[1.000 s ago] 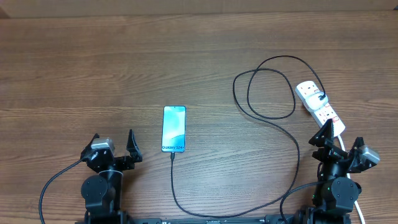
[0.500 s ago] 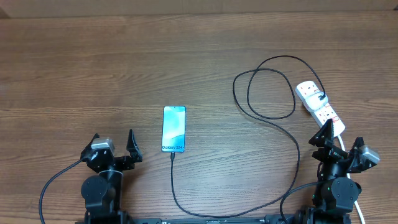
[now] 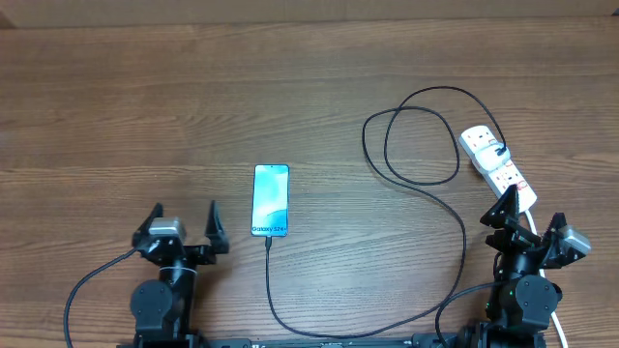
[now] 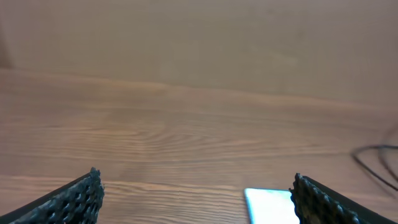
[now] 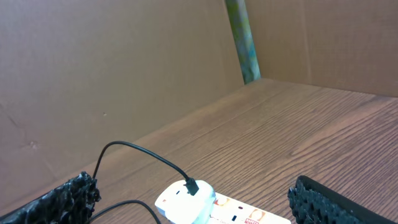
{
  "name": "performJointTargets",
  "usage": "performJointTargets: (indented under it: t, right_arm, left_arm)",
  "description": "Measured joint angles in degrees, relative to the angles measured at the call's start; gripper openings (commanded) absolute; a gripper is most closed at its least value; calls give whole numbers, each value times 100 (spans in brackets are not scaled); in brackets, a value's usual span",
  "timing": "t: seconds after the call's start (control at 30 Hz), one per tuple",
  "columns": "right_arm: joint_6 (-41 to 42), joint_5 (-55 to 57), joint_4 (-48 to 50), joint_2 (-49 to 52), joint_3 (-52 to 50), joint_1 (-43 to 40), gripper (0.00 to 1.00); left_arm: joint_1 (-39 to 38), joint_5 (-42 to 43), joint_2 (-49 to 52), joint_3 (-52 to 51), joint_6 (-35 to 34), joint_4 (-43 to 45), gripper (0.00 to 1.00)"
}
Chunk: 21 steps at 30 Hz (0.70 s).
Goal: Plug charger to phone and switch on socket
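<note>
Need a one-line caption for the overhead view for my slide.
Left gripper and right gripper open, empty; charger loops from the socket to the phone's bottom edge.

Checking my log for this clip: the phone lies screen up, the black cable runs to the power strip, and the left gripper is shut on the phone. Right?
Not quite. The left gripper is open and empty, near the phone but not touching it; the overhead view shows this. The rest stands.
</note>
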Motion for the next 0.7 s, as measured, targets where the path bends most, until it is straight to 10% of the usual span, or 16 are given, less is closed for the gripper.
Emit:
performJointTargets:
  t: [0.7]
  right_arm:
    - [-2,0,-2,0,0,0,100]
  left_arm:
    - [-55,2,0,0,0,0,100]
